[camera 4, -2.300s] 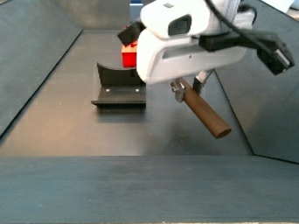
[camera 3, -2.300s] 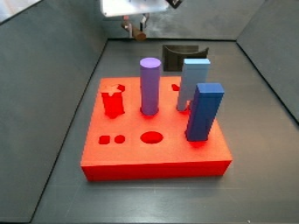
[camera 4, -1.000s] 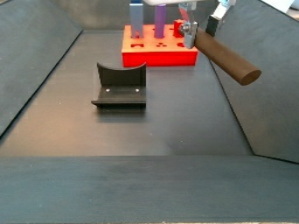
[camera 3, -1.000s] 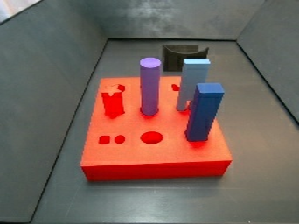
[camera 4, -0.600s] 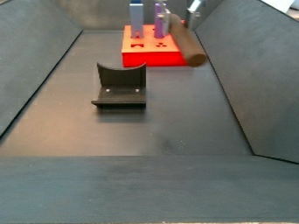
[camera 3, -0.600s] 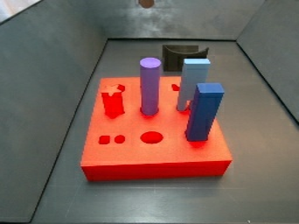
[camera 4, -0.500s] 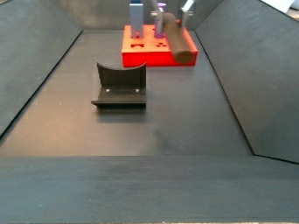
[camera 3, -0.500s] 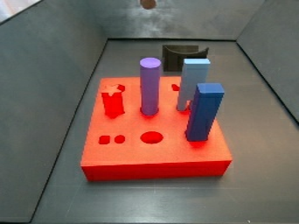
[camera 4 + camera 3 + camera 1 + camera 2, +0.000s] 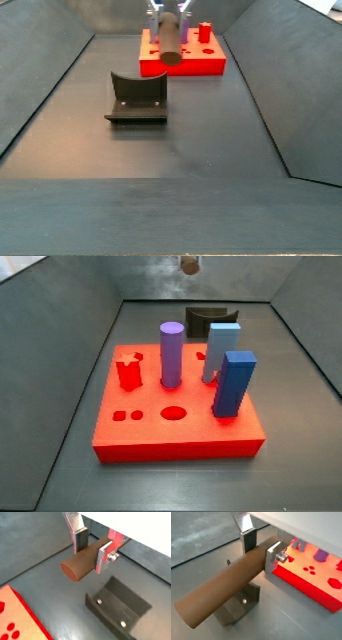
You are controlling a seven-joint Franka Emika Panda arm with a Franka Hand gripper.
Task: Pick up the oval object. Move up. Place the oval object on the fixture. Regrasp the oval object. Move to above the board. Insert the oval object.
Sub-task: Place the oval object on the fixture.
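My gripper (image 9: 91,554) is shut on the oval object (image 9: 77,567), a dark-brown rod held lying across the pads near one end. In a wrist view most of the oval object (image 9: 218,587) sticks out past the gripper (image 9: 261,553). The fixture (image 9: 120,607) lies on the floor well below it, with the red board (image 9: 311,572) beside. In a side view only the rod's end (image 9: 191,265) shows at the top edge, above the fixture (image 9: 207,318). In a side view the rod (image 9: 168,40) hangs in front of the board (image 9: 187,62), held high by the gripper (image 9: 170,9).
On the board (image 9: 174,426) stand a purple cylinder (image 9: 171,354), two blue rectangular pegs (image 9: 235,381) and a red star peg (image 9: 128,374). Its front holes are open. Sloping grey walls (image 9: 54,336) enclose the dark floor (image 9: 160,150) on both sides.
The gripper has risen from near the fixture with the rod in it, then swung and shifted sideways, so the rod now points toward the side camera in front of the board.
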